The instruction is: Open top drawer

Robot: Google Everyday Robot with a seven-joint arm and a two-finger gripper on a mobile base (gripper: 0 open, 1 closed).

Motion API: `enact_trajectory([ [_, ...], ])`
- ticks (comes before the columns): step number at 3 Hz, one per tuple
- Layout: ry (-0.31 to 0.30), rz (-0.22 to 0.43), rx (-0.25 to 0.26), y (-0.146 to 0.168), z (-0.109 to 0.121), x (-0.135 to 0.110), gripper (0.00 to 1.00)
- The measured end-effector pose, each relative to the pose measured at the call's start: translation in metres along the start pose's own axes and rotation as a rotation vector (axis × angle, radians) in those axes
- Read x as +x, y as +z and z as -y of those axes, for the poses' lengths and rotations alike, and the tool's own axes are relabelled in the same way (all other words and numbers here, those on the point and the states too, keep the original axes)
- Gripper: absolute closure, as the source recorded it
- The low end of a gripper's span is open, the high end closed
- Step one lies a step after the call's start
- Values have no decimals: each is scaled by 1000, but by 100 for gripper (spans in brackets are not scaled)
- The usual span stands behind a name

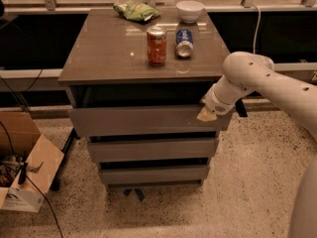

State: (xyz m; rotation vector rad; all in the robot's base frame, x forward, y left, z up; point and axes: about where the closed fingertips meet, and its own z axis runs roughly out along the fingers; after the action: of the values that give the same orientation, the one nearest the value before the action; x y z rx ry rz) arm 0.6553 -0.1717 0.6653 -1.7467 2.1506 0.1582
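Note:
The top drawer (143,121) is the widest grey-brown front, just under the cabinet's tabletop (109,53). It stands pulled out a little, its front ahead of the two narrower drawer fronts (151,149) below, with a dark gap above it. My gripper (207,112) is at the drawer's upper right corner, its pale tip touching the front's top edge. My white arm (267,81) reaches in from the right.
On the tabletop stand an upright red can (156,45), a blue can (184,42) on its side, a green chip bag (135,10) and a white bowl (189,10). An open cardboard box (25,172) with cables sits on the floor at the left.

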Motion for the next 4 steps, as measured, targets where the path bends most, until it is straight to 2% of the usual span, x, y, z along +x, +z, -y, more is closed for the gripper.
enact_trajectory([
  [2,0,0,0,-4,1,-1,11],
  [3,4,-2,-11,-5,-4,2,3],
  [4,36,-16,-112,-15,-43,28,25],
])
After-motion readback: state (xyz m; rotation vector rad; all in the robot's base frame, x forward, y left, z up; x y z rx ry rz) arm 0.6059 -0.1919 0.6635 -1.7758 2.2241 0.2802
